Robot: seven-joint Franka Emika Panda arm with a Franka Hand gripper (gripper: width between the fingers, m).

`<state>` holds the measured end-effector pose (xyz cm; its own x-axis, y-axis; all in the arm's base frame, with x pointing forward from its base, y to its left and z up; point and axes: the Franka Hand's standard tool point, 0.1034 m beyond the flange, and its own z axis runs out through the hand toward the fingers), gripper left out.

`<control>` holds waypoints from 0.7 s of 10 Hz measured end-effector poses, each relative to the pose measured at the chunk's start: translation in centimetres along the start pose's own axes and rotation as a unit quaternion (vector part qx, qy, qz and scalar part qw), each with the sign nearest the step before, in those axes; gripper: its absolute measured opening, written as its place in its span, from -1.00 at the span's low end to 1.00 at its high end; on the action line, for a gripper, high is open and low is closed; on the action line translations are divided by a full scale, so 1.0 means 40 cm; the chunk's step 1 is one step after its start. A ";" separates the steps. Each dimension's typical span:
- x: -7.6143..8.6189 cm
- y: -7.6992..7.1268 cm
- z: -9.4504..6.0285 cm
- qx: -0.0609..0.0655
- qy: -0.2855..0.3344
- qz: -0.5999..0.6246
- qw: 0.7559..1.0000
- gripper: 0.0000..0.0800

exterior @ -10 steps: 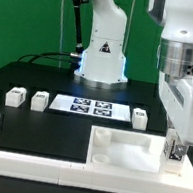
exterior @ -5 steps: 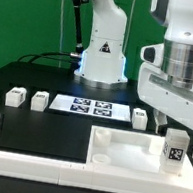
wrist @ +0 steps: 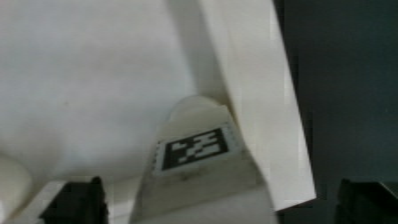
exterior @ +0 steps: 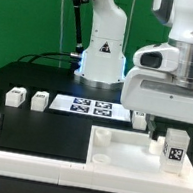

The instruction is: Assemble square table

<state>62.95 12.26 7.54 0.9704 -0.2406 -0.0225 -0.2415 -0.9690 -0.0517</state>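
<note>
your gripper (wrist: 224, 200) is released and grasps nothing. in the wrist view its two dark fingertips (wrist: 80, 202) stand wide apart, with a tagged white leg between them and touching neither.

in the exterior view that standing leg (exterior: 174, 149) is upright on the square slab (exterior: 122, 149), in the corner toward the exterior view's right, with its tag facing the camera (neither view shows whether its foot sits in a socket). the arm's big white hand hangs just above it and a little toward the exterior view's left.

the slab lies flat on the black bench (exterior: 39, 124), raised rim up, just behind the low white rail (exterior: 24, 157) that runs along the front. a round socket (exterior: 100, 158) shows at its near corner on the exterior view's left.

farther back, the marker board (exterior: 88, 107) lies flat on the bench. two loose legs (exterior: 14, 97) sit side by side just off its end on the exterior view's left. a third loose leg (exterior: 139, 118) sits just off the other end, partly hidden by the arm. all three are well apart from the slab.
</note>
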 end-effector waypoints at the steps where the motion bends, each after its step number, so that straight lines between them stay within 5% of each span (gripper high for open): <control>1: 0.011 0.006 -0.002 0.003 0.011 -0.041 0.999 0.62; 3: 0.015 0.006 -0.003 0.005 0.024 -0.067 0.997 0.62; 5: 0.015 0.005 -0.002 0.009 0.023 -0.032 0.999 -0.02; 6: 0.014 0.004 -0.002 0.010 0.022 0.009 1.000 -0.02; 7: 0.016 0.008 -0.002 0.010 0.022 0.043 0.999 -0.27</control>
<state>63.48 11.79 7.57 0.9454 -0.3255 0.0169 -0.3236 -0.9435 -0.0710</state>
